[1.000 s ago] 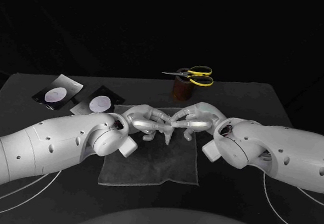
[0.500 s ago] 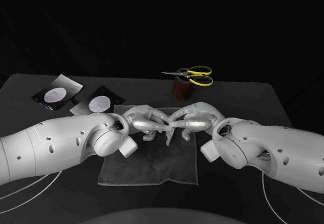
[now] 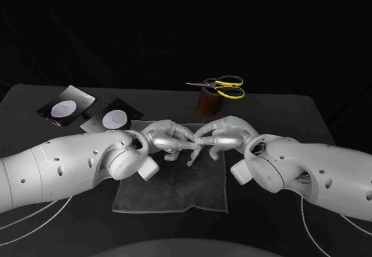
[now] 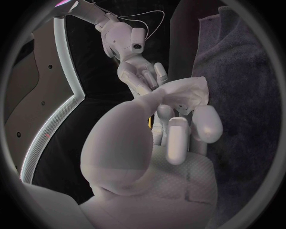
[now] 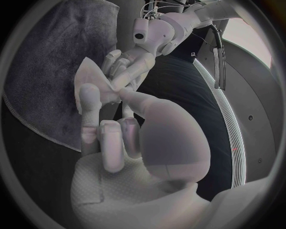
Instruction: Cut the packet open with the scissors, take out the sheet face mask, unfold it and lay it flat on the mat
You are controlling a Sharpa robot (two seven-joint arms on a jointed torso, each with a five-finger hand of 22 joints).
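My two hands meet fingertip to fingertip above the far edge of the dark grey mat (image 3: 174, 187). Between them is the white sheet mask (image 4: 185, 90), still crumpled and folded. The left hand (image 3: 168, 138) pinches one side of it between thumb and fingers. The right hand (image 3: 224, 136) pinches the other side, and the mask (image 5: 92, 78) stands as a small white peak at its fingertips. In the left wrist view the right hand (image 4: 140, 71) comes in from beyond the mask. In the right wrist view the left hand (image 5: 128, 62) does the same. The yellow-handled scissors (image 3: 220, 86) lie across the top of a brown holder (image 3: 209, 103) behind the hands.
Two black packet pieces with pale round prints (image 3: 68, 106) (image 3: 117, 117) lie on the black table (image 3: 289, 112) at the back left, close to the left forearm. Both forearms cover the mat's side edges. White cables trail off the table's front.
The right hand has edged slightly toward the left hand; the mask stays pinched between both. Nothing else has moved.
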